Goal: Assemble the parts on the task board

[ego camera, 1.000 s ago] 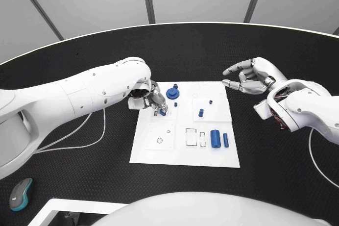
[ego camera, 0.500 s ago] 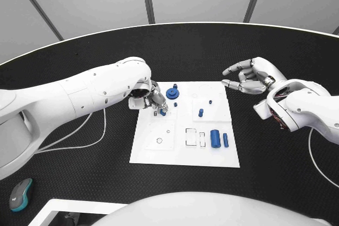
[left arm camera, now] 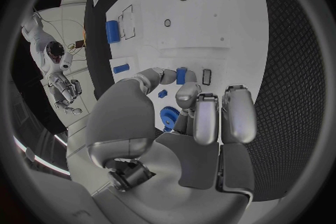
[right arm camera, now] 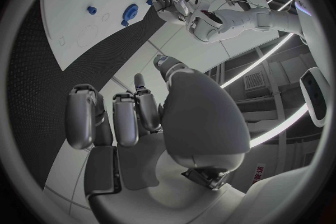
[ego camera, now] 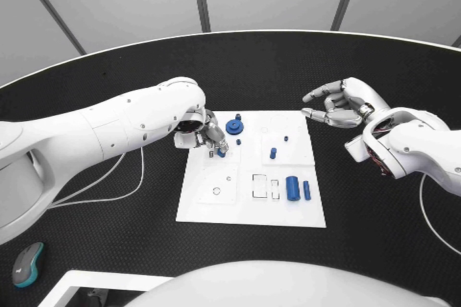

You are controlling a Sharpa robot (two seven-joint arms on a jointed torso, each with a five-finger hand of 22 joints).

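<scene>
Left hand (ego camera: 202,135), at the board's (ego camera: 252,210) left edge near its far corner, pinches 1 small blue part (ego camera: 220,153), partly hidden by fingertips. Right hand (ego camera: 341,102) hovers off the far right corner, fingers loosely curled, holding nothing. Other parts: gear (ego camera: 234,126), small pegs, 2 cylinders (ego camera: 293,185).

The left hand (ego camera: 204,138) crowds the task board's (ego camera: 252,214) ten-o'clock corner beside the gear part (ego camera: 234,126); the board's six-o'clock half lies open, flat cylinders (ego camera: 298,187) at three.
</scene>
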